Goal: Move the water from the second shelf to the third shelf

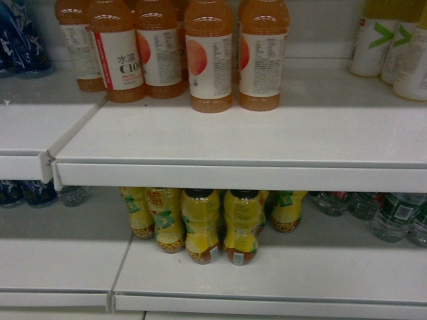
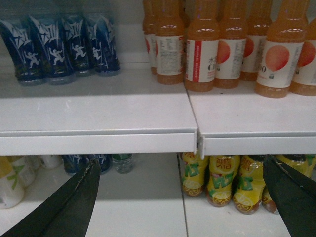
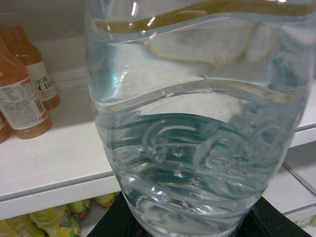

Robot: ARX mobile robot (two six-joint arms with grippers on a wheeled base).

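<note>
The water (image 3: 197,123), a clear ribbed plastic bottle, fills the right wrist view. My right gripper (image 3: 190,224) is shut on it, with dark fingers (image 3: 106,226) showing at both lower sides of the bottle. No label shows this close. The bottle is held in front of the white shelf (image 3: 59,153) that carries orange drinks. My left gripper (image 2: 180,197) is open with nothing between its black fingers (image 2: 74,202), level with the lower shelf (image 2: 143,207). Neither gripper appears in the head view.
Orange drink bottles (image 1: 208,53) stand on the upper shelf (image 1: 267,143), blue bottles (image 2: 64,47) to their left, pale green-marked bottles (image 1: 393,47) at right. Below, yellow lemon-tea bottles (image 1: 200,227) crowd the lower shelf (image 1: 280,273), with clear green-labelled bottles (image 1: 393,215) at right.
</note>
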